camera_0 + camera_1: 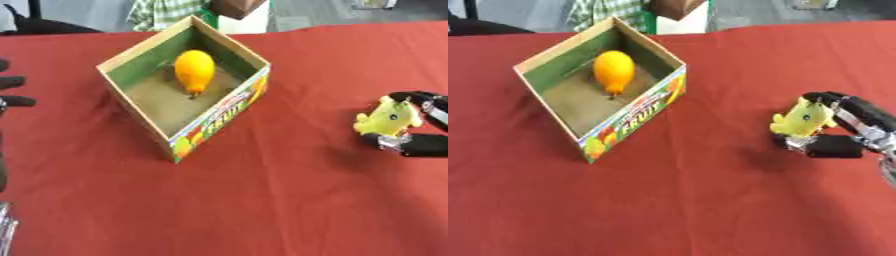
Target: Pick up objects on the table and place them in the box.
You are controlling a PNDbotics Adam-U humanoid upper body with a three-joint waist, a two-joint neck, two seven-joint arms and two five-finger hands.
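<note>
A cardboard fruit box with a green inside stands on the red table, turned corner-on. An orange, mango-like fruit lies inside it toward the back. At the right, my right hand is shut on a small yellow toy, which shows between its black fingers and thumb, well to the right of the box. My left hand shows only as dark fingers at the left edge, beside the box and touching nothing.
The red tablecloth stretches bare across the front and middle. Beyond the table's far edge stand a brown-and-white object and a person in a checked shirt.
</note>
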